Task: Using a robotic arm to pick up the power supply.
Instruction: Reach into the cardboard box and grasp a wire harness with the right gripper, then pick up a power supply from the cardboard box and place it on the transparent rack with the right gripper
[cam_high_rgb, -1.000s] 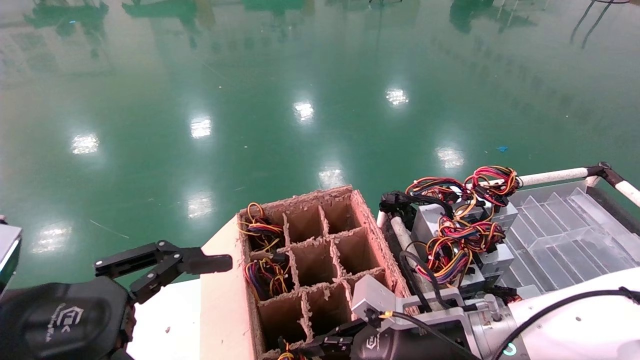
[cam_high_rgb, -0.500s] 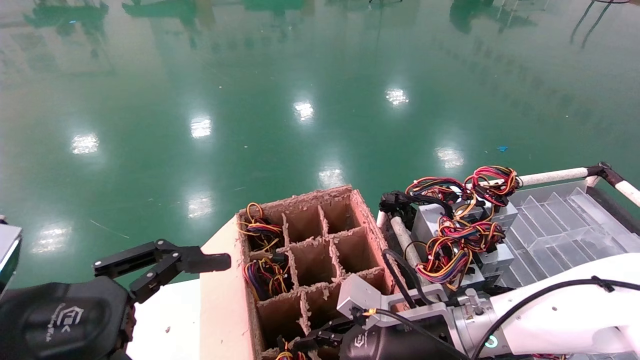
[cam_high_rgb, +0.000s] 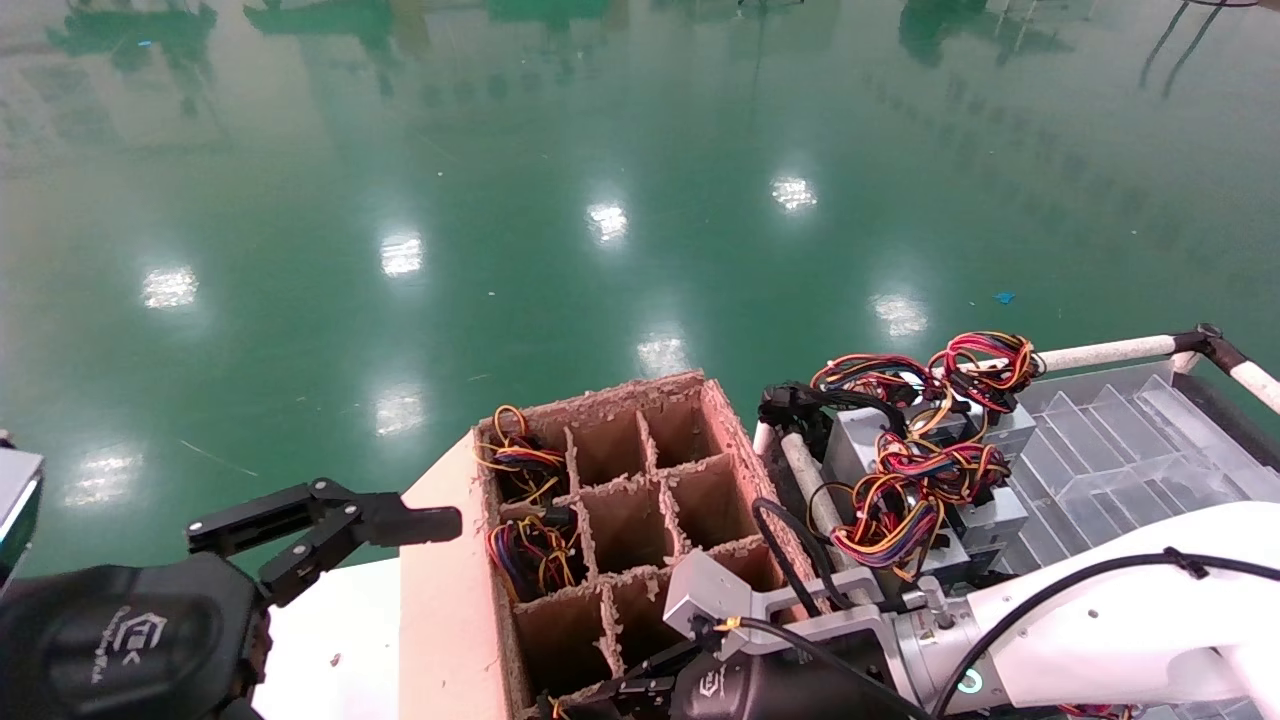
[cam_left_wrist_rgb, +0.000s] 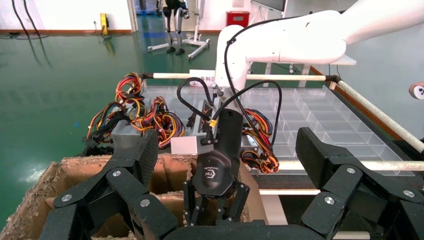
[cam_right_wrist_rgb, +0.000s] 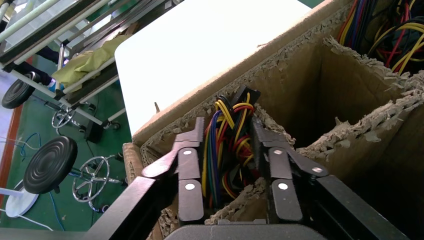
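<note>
- Since half a second ago the right arm has slid a little further toward the robot's left across the near row of the cardboard divider box (cam_high_rgb: 600, 395); the left arm and everything else sit as they were.
- Right gripper (cam_right_wrist_rgb: 228, 122): lowered into the near cell, fingers (cam_right_wrist_rgb: 189, 165) spread to either side of a wire bundle (cam_right_wrist_rgb: 227, 145). I can't tell whether the pads are pressing on the wires yet.
- The power supply it's after is in that cell. Only its red, yellow, blue and black leads show; the metal body is hidden beneath them.
- To do this step well:
  - Probably go deeper, so the pads reach the metal case rather than the loose wires, which would likely stretch and slip.
  - Keep both fingers clear of the ragged cardboard walls on each side.
  - Close squarely, then lift straight up so the connectors don't snag the dividers.
- Left gripper (cam_high_rgb: 330, 520): parked off the box's left side, fingers wide apart, holding nothing.
- Counts, as far as they show:
  - Grippers: two.
  - Cells in the box: nine in full sight, with the nearest row partly covered by the arm.
  - Cells showing wires: three.
  - More grey power supplies (cam_high_rgb: 855, 445) sit on the clear tray rack (cam_high_rgb: 1130, 450) to the right, at least three, tangled too closely for an exact count.
</note>
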